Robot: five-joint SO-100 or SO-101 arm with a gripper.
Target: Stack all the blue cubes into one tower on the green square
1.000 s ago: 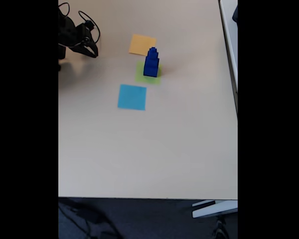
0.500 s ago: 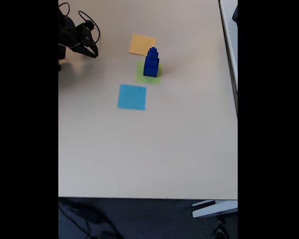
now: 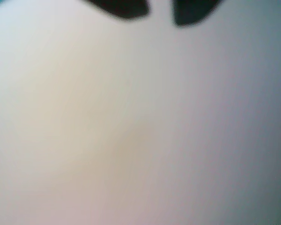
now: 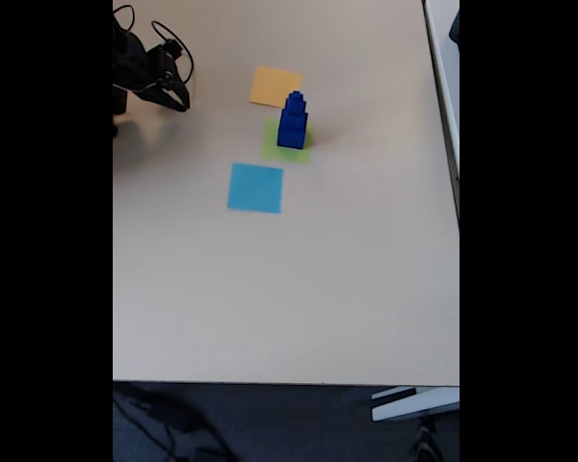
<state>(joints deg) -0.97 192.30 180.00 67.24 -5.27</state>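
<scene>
Three coloured squares [image 4: 255, 187] on beige table [image 4: 289, 289], dark floor [image 4: 270, 423] below

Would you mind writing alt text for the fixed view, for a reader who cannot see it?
A tower of blue cubes stands on the green square on a beige table, with an orange square behind it and a light-blue square in front. The robot arm's hand sits at upper left, apart from the tower and holding nothing.
</scene>
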